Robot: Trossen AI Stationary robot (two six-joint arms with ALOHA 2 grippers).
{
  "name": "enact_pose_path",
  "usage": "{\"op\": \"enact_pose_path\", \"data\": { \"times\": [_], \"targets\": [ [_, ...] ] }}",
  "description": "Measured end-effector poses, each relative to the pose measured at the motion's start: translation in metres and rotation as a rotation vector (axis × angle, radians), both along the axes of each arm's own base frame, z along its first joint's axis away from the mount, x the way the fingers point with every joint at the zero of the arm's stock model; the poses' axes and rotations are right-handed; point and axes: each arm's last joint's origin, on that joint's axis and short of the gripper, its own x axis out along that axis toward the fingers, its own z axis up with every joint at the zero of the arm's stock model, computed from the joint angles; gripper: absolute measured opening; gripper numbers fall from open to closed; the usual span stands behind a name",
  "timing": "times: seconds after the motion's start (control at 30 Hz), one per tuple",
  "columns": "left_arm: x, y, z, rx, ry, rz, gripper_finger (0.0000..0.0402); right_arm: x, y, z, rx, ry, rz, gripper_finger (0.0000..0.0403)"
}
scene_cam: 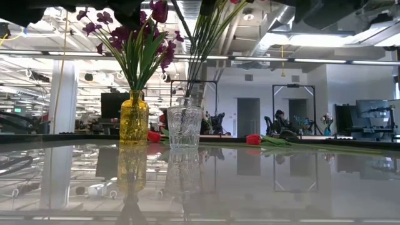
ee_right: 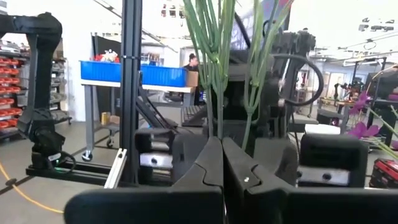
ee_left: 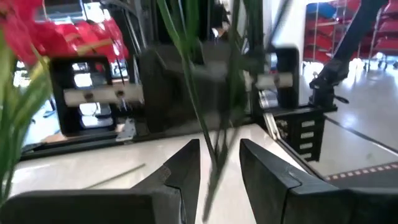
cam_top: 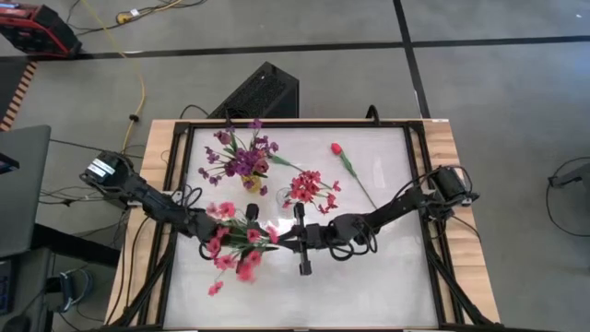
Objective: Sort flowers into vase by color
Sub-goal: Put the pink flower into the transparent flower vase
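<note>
left gripper [cam_top: 205, 227] sits at the table's near-left middle, its fingers part-way open around thin green stems [ee_left: 214, 146] of a red-pink blossom spray [cam_top: 235, 249]; whether the pads actually pinch the stems cannot be told, though the spray hangs off it with its heads fanned toward the near edge. just behind, a yellow vase [scene_cam: 134, 119] carries the purple blossom spray [cam_top: 240, 157], upright. next right, a clear cut-glass vase [scene_cam: 185, 126] holds a second red-pink spray [cam_top: 311, 189]. right gripper [cam_top: 303, 242] is at table centre, near the left one, fingers fully closed; in its wrist view stems rise just above the closed tips, and a grip on them cannot be confirmed. farther right, a single red tulip [cam_top: 337, 148] lies flat on the white table [cam_top: 387, 267], stem running toward the near right, well apart from both vases. handling judgement: these flowers are light, the stems thin, springy and slick, the blossoms soft and snag-prone; best held low on the stem, clear of the heads. glass vases look tippable if a stem drags the rim.
</note>
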Motion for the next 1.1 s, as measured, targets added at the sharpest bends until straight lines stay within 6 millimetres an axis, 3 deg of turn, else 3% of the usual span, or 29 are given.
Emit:
{"op": "enact_pose_path", "data": {
  "times": [0.17,0.27,0.37,0.57,0.73,0.9,1.1],
  "targets": [
    [0.001,0.001,0.002,0.002,-0.008,0.002,0.0098,0.000,0.000,0.000,-0.001,0.003,0.001,0.0016],
    [0.000,0.001,0.003,0.009,-0.012,0.002,0.0066,0.000,0.000,0.000,-0.002,0.004,0.004,0.0032],
    [0.000,0.001,0.002,0.013,0.000,0.003,0.0014,0.000,0.001,-0.002,0.001,0.017,0.006,0.0079],
    [-0.001,0.003,0.003,-0.028,0.030,0.040,0.0002,0.001,-0.004,-0.002,0.011,0.083,0.004,0.0191],
    [-0.016,0.013,0.015,-0.028,0.111,0.165,0.0001,-0.014,0.002,0.013,-0.094,0.216,-0.017,0.0259],
    [-0.036,0.026,0.031,-0.028,0.135,0.292,0.0000,-0.040,0.004,0.035,-0.102,0.379,-0.060,0.0269],
    [-0.035,0.045,0.036,-0.012,0.121,0.439,0.0000,-0.068,0.005,0.033,-0.040,0.624,-0.156,0.0269]
  ]
}}
